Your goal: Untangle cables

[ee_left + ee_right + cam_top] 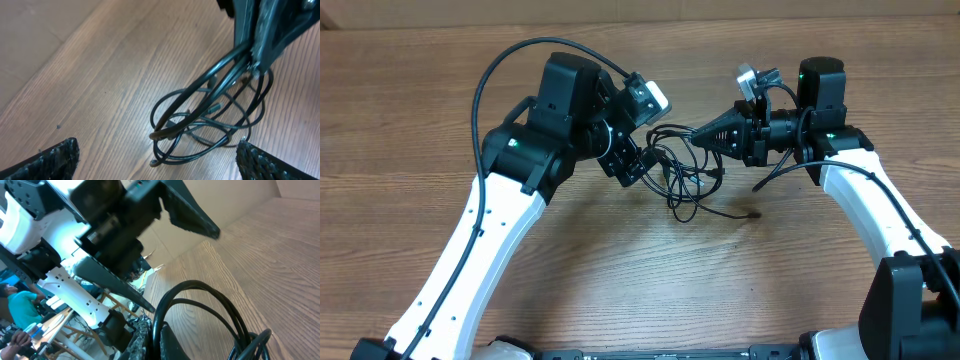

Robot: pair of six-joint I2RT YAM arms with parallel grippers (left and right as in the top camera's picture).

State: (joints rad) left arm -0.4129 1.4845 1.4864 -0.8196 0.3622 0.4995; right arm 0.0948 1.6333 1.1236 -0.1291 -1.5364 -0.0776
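Tangled cables [682,178] above mid-tabletop [620,270], between the arms; right claw [701,134] clamped on several strands, remaining loops hanging above the wood; left claw [638,162] spread wide, holding nothing.

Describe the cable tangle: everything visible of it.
The cables are thin, glossy black cords looped into one loose tangle above the wooden table, between the arms. Several strands rise bunched into the right gripper, which is shut on them; the rest hang down. One end trails right. The open left gripper stands at the tangle's left edge.
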